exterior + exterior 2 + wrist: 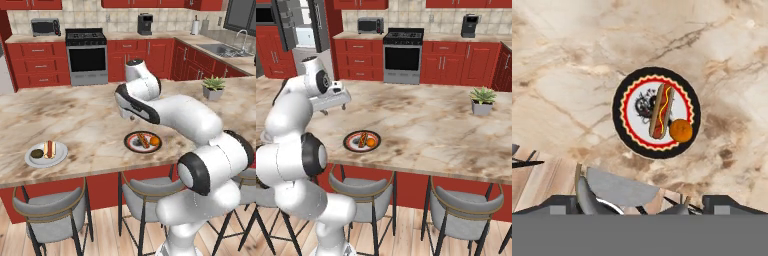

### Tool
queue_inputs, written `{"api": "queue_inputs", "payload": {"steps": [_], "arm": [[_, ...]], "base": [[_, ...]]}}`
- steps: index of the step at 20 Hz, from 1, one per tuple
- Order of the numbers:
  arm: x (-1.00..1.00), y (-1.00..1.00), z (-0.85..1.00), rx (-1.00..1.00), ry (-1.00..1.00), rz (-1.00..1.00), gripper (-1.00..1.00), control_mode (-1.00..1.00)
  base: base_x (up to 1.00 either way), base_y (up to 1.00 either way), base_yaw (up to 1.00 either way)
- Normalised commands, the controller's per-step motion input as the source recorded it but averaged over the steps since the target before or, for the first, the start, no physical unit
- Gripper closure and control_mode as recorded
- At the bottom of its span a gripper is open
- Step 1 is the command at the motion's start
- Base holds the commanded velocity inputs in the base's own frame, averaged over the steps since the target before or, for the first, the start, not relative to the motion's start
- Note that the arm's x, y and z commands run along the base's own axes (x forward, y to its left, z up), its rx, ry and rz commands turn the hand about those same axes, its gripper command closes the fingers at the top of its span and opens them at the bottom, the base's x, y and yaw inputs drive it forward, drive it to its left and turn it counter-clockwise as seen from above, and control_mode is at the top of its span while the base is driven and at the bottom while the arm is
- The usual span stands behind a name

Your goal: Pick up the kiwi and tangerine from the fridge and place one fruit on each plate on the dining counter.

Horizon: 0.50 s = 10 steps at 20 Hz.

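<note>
On the marbled desk [90,125]: dark plate [623,90] carrying a hot dog [661,111] with the tangerine [681,131] touching its end; pale plate [59,156] holding the kiwi [37,153] beside a second hot dog [49,149]; end effector [336,108] above the desk, jaws spread wide, empty.

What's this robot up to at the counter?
It is setting fruit out on plates. The tangerine lies on the dark plate beside a hot dog, and the kiwi is on the pale plate. The open, empty gripper hangs above the dining counter.
</note>
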Motion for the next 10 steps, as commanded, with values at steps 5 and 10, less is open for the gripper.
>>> {"api": "queue_inputs", "payload": {"steps": [5,10], "arm": [[-1.0,0.11,0.04,0.07,0.0,0.0,-1.0,-1.0],[-1.0,0.0,-0.14,0.02,0.0,0.0,-1.0,-1.0]], "base": [[0.0,0.0,0.0],[0.0,0.0,0.0]]}}
